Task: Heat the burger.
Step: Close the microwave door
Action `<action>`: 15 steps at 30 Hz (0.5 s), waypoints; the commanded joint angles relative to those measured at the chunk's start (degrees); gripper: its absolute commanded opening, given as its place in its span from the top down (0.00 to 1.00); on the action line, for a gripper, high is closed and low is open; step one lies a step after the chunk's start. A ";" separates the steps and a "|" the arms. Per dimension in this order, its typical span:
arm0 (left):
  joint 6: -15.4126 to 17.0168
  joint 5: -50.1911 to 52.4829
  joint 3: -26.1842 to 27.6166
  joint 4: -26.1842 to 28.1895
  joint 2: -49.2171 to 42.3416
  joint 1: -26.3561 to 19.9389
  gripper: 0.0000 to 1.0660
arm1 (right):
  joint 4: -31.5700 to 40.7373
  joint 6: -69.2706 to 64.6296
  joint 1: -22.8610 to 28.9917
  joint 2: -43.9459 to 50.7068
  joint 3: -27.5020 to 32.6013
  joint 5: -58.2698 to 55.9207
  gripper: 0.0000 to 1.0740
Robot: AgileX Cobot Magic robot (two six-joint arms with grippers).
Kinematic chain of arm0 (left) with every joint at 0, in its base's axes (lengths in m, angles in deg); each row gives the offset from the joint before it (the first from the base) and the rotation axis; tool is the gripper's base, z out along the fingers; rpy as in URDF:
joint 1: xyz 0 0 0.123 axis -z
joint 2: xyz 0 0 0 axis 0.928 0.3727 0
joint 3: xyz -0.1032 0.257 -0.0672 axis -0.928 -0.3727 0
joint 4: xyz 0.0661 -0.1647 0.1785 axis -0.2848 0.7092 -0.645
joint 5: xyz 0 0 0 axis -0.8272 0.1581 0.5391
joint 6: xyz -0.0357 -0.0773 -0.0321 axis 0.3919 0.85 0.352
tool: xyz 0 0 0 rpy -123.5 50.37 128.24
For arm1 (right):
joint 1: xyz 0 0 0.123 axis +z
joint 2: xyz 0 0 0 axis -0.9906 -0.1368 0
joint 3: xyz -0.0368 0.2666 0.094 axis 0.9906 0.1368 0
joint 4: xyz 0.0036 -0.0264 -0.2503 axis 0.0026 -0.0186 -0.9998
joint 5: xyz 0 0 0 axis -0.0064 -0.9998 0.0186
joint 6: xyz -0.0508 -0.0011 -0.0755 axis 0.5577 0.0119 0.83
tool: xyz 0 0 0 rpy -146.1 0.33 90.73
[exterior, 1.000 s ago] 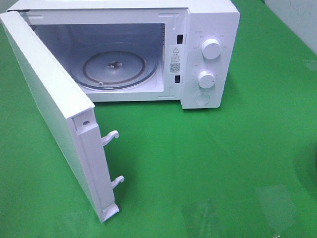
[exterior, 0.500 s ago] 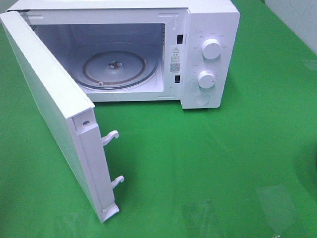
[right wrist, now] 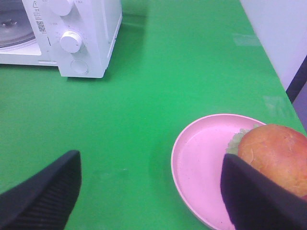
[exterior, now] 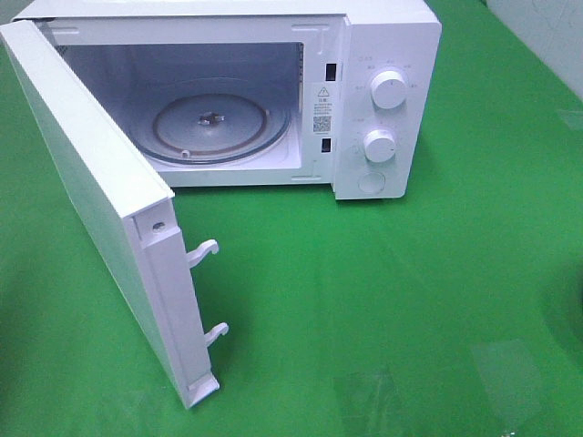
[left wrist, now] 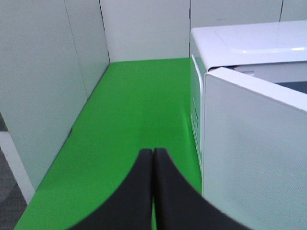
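Note:
In the right wrist view the burger (right wrist: 278, 152), with a golden-brown bun and green lettuce at its edge, sits on one side of a round pink plate (right wrist: 199, 163) on the green table. My right gripper (right wrist: 148, 189) hovers open above the plate's near rim, one black finger (right wrist: 45, 191) over bare cloth and the other overlapping the burger's edge, holding nothing. The left wrist view shows my left gripper (left wrist: 152, 152) shut and empty beside the open microwave door (left wrist: 249, 153). Neither gripper nor the burger appears in the exterior high view.
The white microwave (exterior: 387, 41) stands at the back with its door (exterior: 91, 182) swung wide toward the front left, latch hooks sticking out. Its glass turntable (exterior: 209, 123) is bare. Two knobs and a button are on its right panel. White walls border the table.
The microwave and its door have not moved. A dark shadow at the table's right edge has faded slightly.

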 commanded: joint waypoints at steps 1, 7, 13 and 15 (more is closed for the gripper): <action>0.29 11.46 -1.66 0.63 4.58 -0.17 1.00 | 0.00 0.57 -0.40 1.60 0.06 0.74 0.29; 2.75 24.01 -2.29 -0.57 15.93 -0.17 1.00 | 0.00 0.57 -0.40 1.60 0.06 0.74 0.29; 11.29 32.43 -1.49 -12.89 31.28 -0.17 1.00 | 0.00 0.57 -0.40 1.60 0.06 0.74 0.29; 13.35 33.75 -0.52 -17.25 33.69 -0.17 1.00 | 0.00 0.57 -0.40 1.60 0.06 0.74 0.29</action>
